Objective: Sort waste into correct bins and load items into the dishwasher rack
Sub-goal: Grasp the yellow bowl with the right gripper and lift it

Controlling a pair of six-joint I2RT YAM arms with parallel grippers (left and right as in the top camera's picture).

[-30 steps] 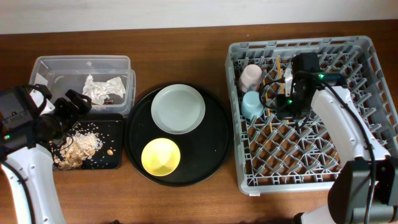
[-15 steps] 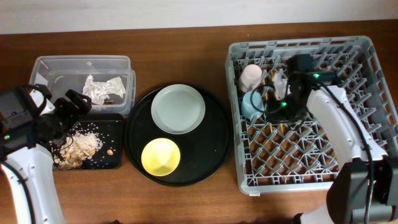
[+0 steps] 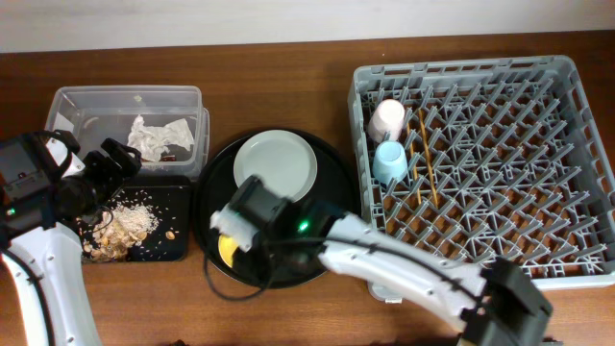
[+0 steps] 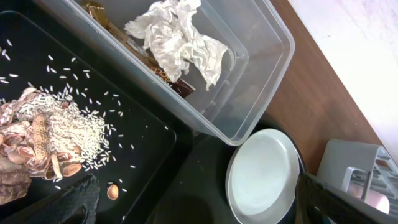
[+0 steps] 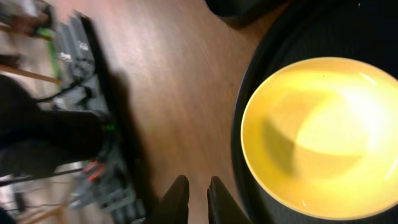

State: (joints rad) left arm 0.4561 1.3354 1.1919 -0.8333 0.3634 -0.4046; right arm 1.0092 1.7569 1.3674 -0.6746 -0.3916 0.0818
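Right wrist view showed the right gripper (image 5: 198, 186) nearly closed, fingers a sliver apart, empty, just beside the yellow bowl (image 5: 323, 137). The left gripper (image 3: 113, 161) hovered well left of the bowl; I could not tell its opening.

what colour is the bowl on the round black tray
Yellow. The bowl shows best in the right wrist view, glossy and empty; overhead, the right arm covers most of it.

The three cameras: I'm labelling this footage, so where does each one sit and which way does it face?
Overhead: fixed above the table, looking straight down at rack, round tray and both arms.
Left wrist: looks down on clear tub, napkin, black tray; a dark finger shows.
Right wrist: close above the yellow bowl; right gripper shows.
Shared: overhead and left wrist both show the plate.
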